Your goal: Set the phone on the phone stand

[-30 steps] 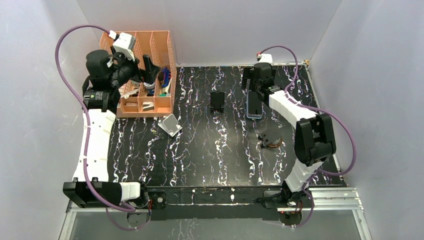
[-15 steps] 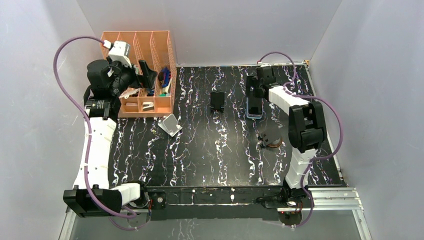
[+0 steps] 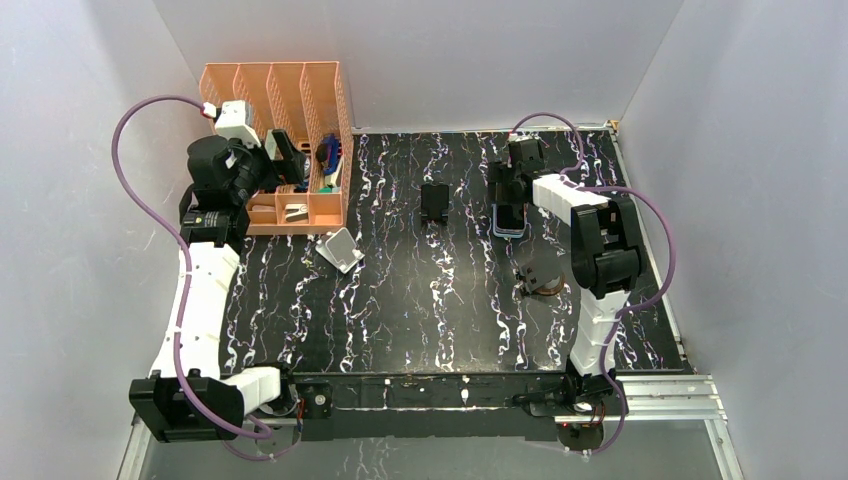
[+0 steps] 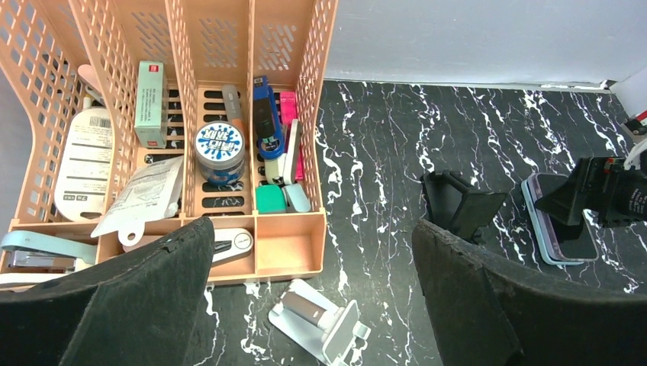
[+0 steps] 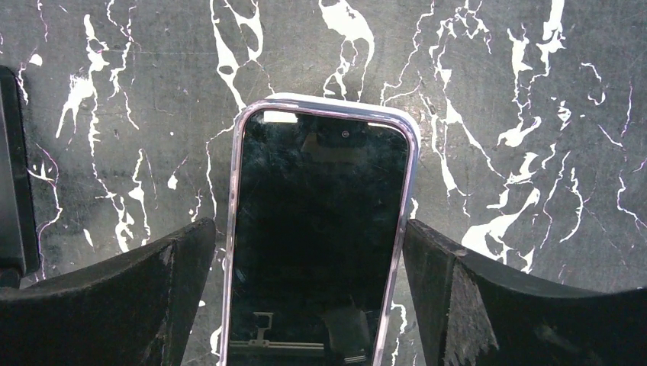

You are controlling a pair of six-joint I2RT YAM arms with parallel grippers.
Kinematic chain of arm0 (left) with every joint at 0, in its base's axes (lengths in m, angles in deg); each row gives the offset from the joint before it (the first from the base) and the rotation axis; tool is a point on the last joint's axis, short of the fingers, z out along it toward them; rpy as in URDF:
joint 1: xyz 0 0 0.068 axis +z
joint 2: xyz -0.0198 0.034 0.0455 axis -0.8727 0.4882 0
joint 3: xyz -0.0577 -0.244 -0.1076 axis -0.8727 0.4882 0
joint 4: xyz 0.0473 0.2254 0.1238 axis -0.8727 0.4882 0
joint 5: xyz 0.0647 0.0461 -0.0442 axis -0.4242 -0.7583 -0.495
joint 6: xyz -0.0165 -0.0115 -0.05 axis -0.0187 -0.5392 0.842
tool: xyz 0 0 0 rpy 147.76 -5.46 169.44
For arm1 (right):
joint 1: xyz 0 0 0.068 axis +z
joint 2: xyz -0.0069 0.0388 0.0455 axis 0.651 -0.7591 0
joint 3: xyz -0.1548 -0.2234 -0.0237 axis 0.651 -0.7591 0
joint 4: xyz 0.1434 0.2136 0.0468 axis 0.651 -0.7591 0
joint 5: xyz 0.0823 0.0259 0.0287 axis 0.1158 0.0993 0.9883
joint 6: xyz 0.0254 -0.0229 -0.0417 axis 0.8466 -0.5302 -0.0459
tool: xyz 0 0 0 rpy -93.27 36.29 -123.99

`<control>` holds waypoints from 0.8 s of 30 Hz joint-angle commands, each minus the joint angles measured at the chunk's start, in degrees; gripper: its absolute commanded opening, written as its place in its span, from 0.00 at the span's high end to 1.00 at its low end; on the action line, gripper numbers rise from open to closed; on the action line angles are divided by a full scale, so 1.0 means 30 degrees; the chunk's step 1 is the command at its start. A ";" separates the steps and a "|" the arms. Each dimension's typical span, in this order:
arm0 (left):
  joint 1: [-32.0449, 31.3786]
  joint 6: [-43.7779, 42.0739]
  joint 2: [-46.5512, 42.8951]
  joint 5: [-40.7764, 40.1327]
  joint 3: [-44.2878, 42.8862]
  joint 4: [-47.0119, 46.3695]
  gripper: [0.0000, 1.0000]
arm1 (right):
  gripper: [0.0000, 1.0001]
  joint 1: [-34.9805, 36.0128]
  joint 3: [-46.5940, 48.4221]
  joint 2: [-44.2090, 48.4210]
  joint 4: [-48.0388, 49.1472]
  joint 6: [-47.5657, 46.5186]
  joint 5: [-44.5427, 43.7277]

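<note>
- Phone (image 3: 509,220) lies flat on the table (image 3: 420,310), screen up, in a clear lilac-edged case. It sits on the right half, toward the far edge.
- Right gripper (image 3: 508,195) is directly over it. In the wrist view the phone (image 5: 317,236) is centred between the two fingers (image 5: 114,297).
- Right jaws are wide and empty. Each finger stands off one long edge with table showing in the gap, so no contact yet.
- The phone's long axis runs near-to-far on the table, in line with the gripper's reach. Closing would therefore pinch across the narrow width, which is the right axis for a grasp.
- I can't tell from these views how high the fingertips are above the table, or whether any drop is needed before closing.
- Black stand (image 3: 433,200) is near the phone on the robot's left, clear of it. After the lift, the carry is a short sideways move.
- A silver folding stand (image 3: 340,250) lies further left and nearer. I can't tell which one is the target, but the black one is closer.
- Left gripper (image 3: 285,155) is well apart, by the orange organizer (image 3: 300,110), jaws wide and holding nothing. The right arm is clearly the one to use.
</note>
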 commanded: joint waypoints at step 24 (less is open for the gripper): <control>-0.7107 0.3288 0.0258 -0.0069 0.5537 -0.3696 0.06 | 0.39 0.0355 -0.1843 0.3290 0.2892 0.0405 -0.0759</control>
